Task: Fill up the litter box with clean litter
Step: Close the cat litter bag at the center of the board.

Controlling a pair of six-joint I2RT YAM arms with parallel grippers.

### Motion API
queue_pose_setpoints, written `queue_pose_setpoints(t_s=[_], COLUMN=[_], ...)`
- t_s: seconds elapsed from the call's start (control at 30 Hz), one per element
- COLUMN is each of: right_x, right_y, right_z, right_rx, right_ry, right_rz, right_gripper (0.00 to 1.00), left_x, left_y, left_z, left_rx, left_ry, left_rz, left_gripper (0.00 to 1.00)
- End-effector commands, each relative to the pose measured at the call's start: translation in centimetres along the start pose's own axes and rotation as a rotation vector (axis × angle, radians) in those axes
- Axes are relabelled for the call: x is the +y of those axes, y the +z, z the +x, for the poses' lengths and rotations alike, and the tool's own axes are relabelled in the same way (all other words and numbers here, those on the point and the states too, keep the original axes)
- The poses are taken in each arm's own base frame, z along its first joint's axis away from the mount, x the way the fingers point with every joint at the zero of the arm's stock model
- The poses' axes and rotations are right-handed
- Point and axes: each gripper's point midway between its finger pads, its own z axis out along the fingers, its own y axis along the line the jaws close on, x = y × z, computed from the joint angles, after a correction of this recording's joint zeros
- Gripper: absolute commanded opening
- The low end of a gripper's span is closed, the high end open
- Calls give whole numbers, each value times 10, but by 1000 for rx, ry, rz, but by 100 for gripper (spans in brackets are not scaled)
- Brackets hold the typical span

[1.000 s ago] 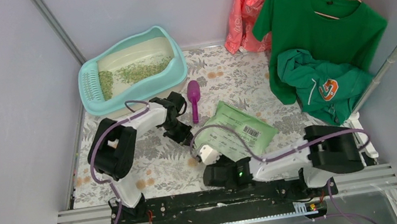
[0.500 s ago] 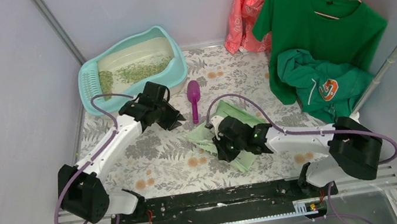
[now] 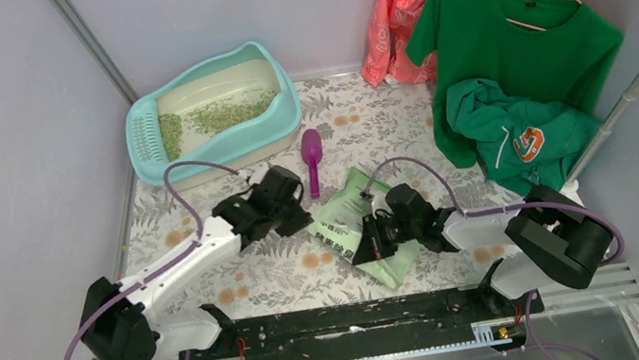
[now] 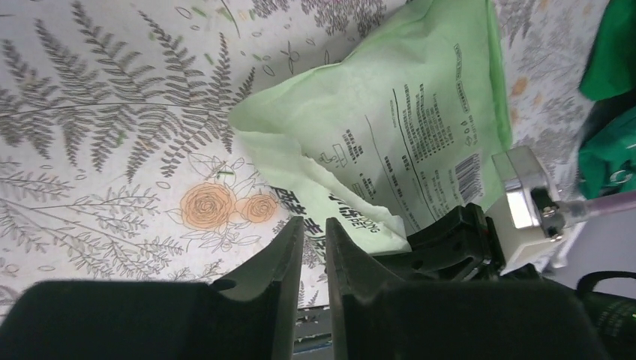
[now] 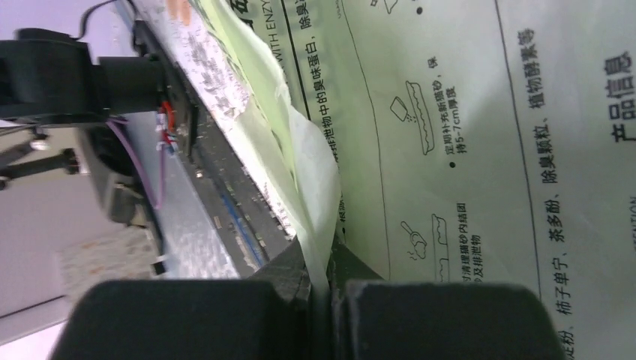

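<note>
Right wrist: clamped on litter bag point(image 5: 465, 112) flap with right hand point(image 5: 328, 276); left hand point(image 4: 314, 225) slightly apart, empty. Pinch opposite edge, lift toward litter box point(image 3: 289, 98) upper left, holding sparse clean litter point(image 3: 220, 115).

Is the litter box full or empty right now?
Partly filled: litter covers a thin patch of the litter box floor; the rest is bare cream.

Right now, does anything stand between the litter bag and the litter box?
Yes: the left tool sits between the litter bag and the litter box; the purple scoop lies beside that path.
</note>
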Motion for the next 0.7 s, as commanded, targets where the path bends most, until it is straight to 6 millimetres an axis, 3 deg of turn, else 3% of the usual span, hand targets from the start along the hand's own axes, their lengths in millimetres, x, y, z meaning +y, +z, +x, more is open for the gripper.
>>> queue_pose_setpoints(t_s=[0.0,0.17,0.43,0.5,0.57,0.67], right_x=[32,20,12,12,11,8], right_y=[-4,1,6,7,8,8], right_z=[-7,2,4,2,2,0], right_rx=[-34,-14,-16,-19,-22,-27], right_ry=[135,200,259,266,274,282], right_rz=[-204,-196,-181,-178,-171,-154], right_gripper=[1,1,1,1,1,1], left_x=[-25,-41,-28,-21,-14,-6], left_y=[18,43,73,79,85,93], left_z=[3,16,32,36,40,46], left_rx=[-81,-77,-50,-51,-43,-27], left_ry=[35,87,107,110,113,123], left_rz=[19,-5,-75,-93,-113,-144], left_gripper=[23,22,20,13,0,0])
